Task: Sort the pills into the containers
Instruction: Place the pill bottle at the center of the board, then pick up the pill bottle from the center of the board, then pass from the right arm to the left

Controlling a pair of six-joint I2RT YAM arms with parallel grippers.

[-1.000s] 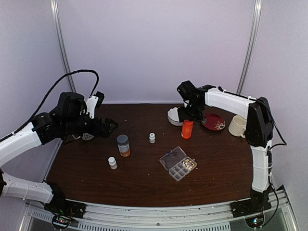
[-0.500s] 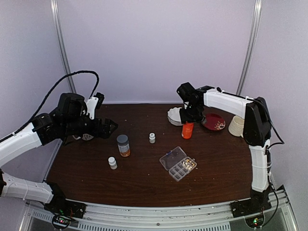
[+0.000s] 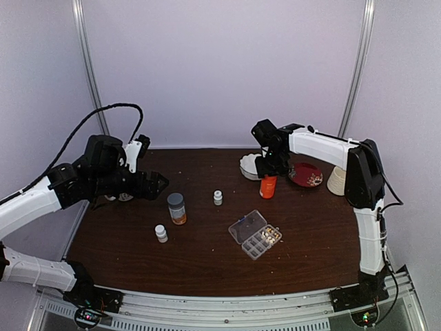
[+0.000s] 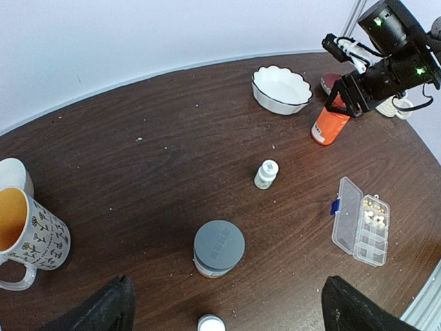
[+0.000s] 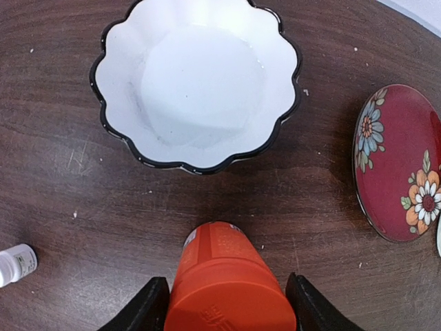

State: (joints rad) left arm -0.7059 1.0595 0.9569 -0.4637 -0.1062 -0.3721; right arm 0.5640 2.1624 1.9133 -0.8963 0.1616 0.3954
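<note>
Your brown tabletop (image 3: 207,265) carries everything. Your left tool (image 3: 158,183) hangs above its left side with the fingers spread as wide as they go and nothing between them. Your right tool (image 5: 226,293) is at the far right-centre, its two fingers pressed against opposite sides of the orange bottle (image 4: 328,126), which it grips by the cap. Just beyond that bottle sits the white scalloped bowl (image 5: 196,83), with the red flowered plate (image 5: 396,165) to its right.

The clear pill box (image 3: 255,234) lies near the middle, toward the front, well apart from both tools. Its lid is folded flat open beside the cells (image 4: 372,231). To its left stands the grey-capped bottle (image 4: 218,248), and a small white bottle (image 4: 266,174) stands between that one and the orange bottle. The pills (image 4: 375,219) you can see are tiny pale pieces lying inside a few of those cells.
</note>
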